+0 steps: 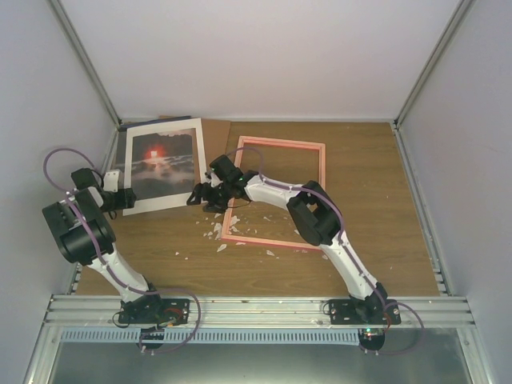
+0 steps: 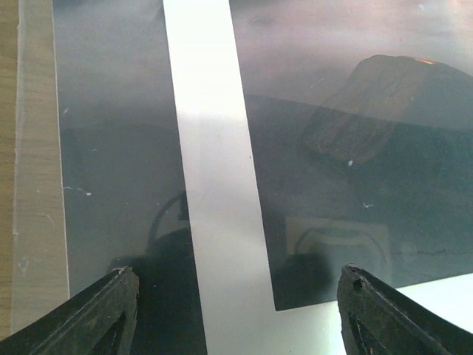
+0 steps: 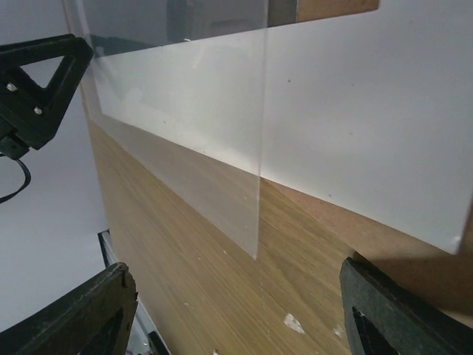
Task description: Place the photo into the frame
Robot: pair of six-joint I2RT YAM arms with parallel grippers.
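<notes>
Top external view, working out from the arm bases: both arms lean toward the left half of the table (image 1: 360, 200). The left gripper (image 1: 125, 200) sits at the lower left edge of the picture stack and the right gripper (image 1: 195, 196) at its lower right corner. Both wrist cams show the jaws standing wide with nothing pinched between them, so neither has hold of anything as far as I can see. A scatter of white crumbs (image 1: 216, 230) lies on the wood near the right gripper.

Next out is the photo (image 1: 162, 160), lying flat and face up inside a white mat (image 1: 164, 125). A clear sheet (image 3: 185, 148) lies skewed over it, and the right wrist cam shows that sheet overhanging the mat's edge. The frame (image 1: 280, 142) lies flat just right of the stack, apart from the photo, with wood showing through its opening. Farthest back, a brown backing board (image 1: 214, 136) pokes out from under the stack.

Handling-wise, my guess is the photo is light, thin and floppy, and it'll crease or smudge if pinched mid-sheet. It lies flat, so there's not much to get a finger under. I'd take it by opposite edges or corners, one gripper per side, once the clear sheet is out of the way. That sheet looks slick and will probably slide about.
</notes>
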